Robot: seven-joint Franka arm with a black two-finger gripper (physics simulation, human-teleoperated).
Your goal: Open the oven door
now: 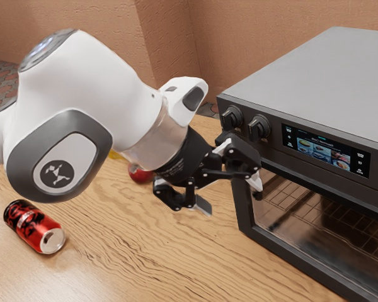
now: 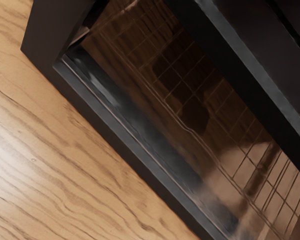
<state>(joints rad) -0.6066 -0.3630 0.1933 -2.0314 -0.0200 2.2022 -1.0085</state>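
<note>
My gripper stands open at the oven's front corner, on the exterior view's left end of the door. One fingertip is close to the door's upper side edge; the other hangs out over the table. Whether the near one touches the door, I cannot tell. The oven door looks closed, its glass showing a wire rack behind. A dark bar crosses its top, below the control panel; the hand hides one end. In the wrist view, the door glass and its lower frame run diagonally beneath the hand.
Knobs and a lit display sit above the door. On the wooden table, a red can lies on its side at the exterior view's left. A red round item is partly behind the arm.
</note>
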